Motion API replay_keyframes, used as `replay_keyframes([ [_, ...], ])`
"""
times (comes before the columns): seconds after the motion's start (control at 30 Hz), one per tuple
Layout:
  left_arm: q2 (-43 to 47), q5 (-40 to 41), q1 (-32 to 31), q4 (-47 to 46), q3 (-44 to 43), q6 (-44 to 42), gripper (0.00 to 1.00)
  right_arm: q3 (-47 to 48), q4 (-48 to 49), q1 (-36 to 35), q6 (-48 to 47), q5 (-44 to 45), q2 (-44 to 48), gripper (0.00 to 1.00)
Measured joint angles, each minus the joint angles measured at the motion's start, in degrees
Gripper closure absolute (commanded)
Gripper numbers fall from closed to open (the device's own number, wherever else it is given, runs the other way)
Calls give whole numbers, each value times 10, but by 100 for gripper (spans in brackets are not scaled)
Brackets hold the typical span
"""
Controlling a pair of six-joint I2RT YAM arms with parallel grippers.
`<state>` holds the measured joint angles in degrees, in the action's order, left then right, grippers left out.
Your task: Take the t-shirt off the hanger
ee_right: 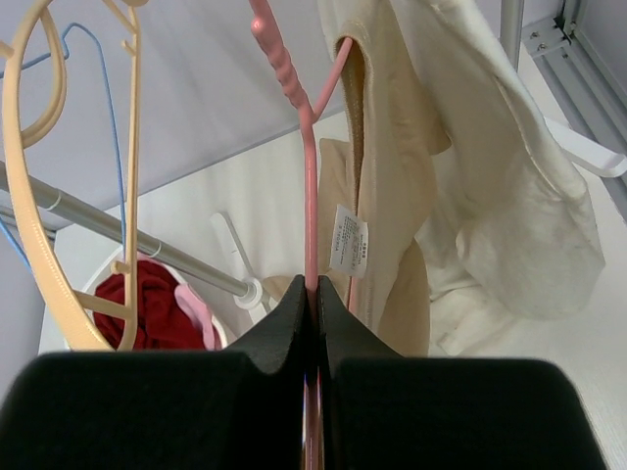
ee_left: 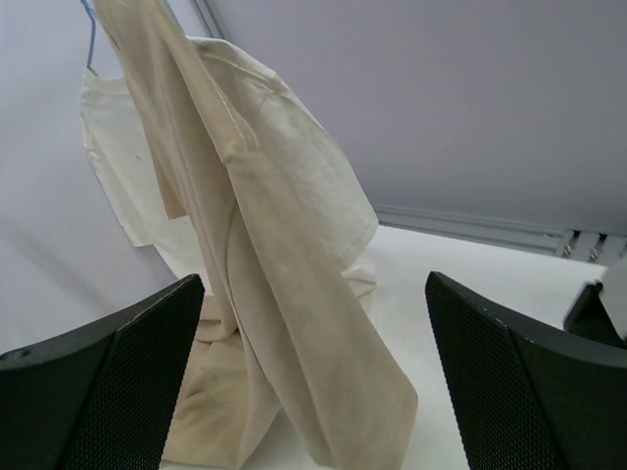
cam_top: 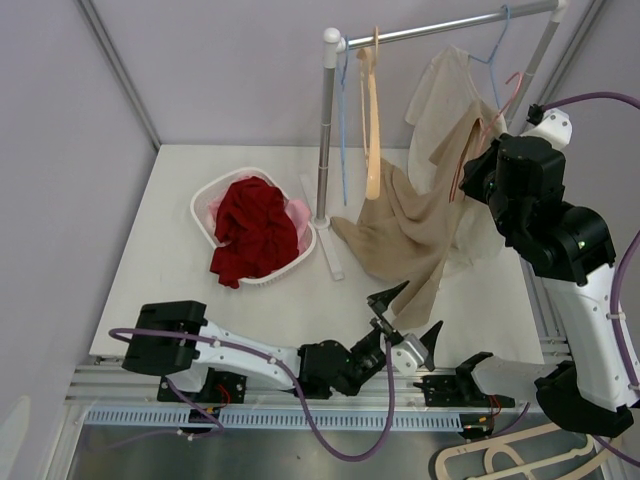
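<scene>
The left tool (cam_top: 412, 315) is raised above the near edge of the table (cam_top: 180, 300), about midway along it. It is released, its two dark fingers (ee_left: 108, 392) spread wide with nothing between them. They face the lower end of the tan t-shirt (cam_top: 400, 230), which hangs just ahead of them in the left wrist view.

The t-shirt's bottom half is bunched on the table towards the right edge. The rest of it rises in a long twisted fold to the pink hanger (ee_right: 309, 196). One shoulder is draped over the hanger and a white label (ee_right: 348, 240) shows at the neck.

The right tool (ee_right: 312, 313) is raised above the right side of the table and clenched on the pink hanger's stem, which is pinched between its shut fingertips.

Near the left edge, further back, stands a white basket (cam_top: 200, 215) holding a red cloth (cam_top: 250, 235) and a bit of pink cloth (cam_top: 298, 212).

At the far edge, a metal rail (cam_top: 440, 30) carries a bare peach hanger (cam_top: 371, 120) and a thin blue hanger (cam_top: 343, 120). A cream shirt (cam_top: 440, 100) hangs just behind the tan one, from another blue hanger (cam_top: 495, 50).
</scene>
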<state>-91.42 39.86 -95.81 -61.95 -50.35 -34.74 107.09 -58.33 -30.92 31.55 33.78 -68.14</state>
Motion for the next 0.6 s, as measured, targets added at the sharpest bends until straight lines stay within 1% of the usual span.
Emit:
replay_keyframes([
  [0.2, -29, -3, 37, 15, -64, 14, 0, 0, -1, -1, 0, -8, 2, 100],
  [0.23, -31, -5, 43, 22, -70, 20, 2, 0, -1, -1, 0, -9, 2, 100],
  [0.27, -33, -8, 49, 30, -74, 25, 7, 0, -1, -1, 0, -11, 3, 100],
  [0.3, -34, -11, 55, 37, -76, 33, 16, 0, -1, -1, 0, -13, 4, 100],
  [0.33, -35, -12, 60, 45, -78, 40, 32, 0, -1, -2, 0, -14, 5, 100],
  [0.37, -36, -16, 65, 53, -78, 47, 41, 0, -1, -2, 0, -15, 6, 100],
  [0.4, -37, -17, 69, 59, -78, 54, 55, 0, -1, -2, 0, -16, 7, 100],
  [0.43, -38, -19, 73, 65, -78, 63, 92, 1, -1, -2, 0, -17, 7, 100],
  [0.47, -38, -21, 77, 73, -78, 72, 99, 2, -1, -2, 0, -18, 8, 100],
  [0.6, -39, -24, 86, 99, -78, 99, 99, 14, -6, -2, -1, -25, 4, 100],
])
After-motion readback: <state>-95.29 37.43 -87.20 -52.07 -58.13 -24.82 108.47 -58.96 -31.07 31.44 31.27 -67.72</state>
